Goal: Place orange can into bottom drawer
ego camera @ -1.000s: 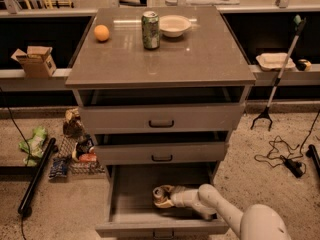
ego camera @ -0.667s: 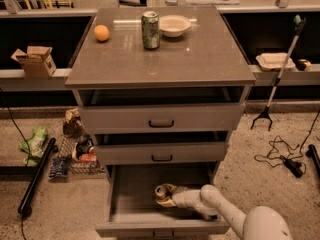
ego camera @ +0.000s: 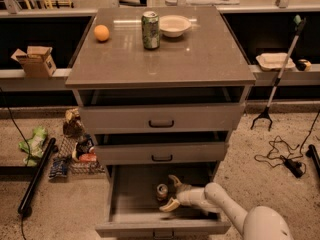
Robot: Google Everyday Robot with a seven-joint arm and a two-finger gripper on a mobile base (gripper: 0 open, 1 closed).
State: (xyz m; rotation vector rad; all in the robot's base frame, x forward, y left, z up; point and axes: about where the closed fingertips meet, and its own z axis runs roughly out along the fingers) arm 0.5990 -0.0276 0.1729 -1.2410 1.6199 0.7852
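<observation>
The bottom drawer (ego camera: pixel 125 220) is pulled out below the two upper drawers. The orange can (ego camera: pixel 162 191) stands upright on its floor, silver top showing. My gripper (ego camera: pixel 172 193) reaches into the drawer from the right. Its fingers are open, one behind the can (ego camera: pixel 175 181) and one in front (ego camera: pixel 169 206), just to the right of the can and no longer around it.
On the cabinet top (ego camera: pixel 200 59) stand a green can (ego camera: pixel 150 30), a round orange fruit (ego camera: pixel 101 32) and a white bowl (ego camera: pixel 174 25). Snack packets (ego camera: pixel 75 149) and a black pole (ego camera: pixel 36 176) lie on the floor at left; cables (ego camera: pixel 280 156) at right.
The gripper has opened and drawn back slightly to the right, leaving the orange can standing on the drawer floor.
</observation>
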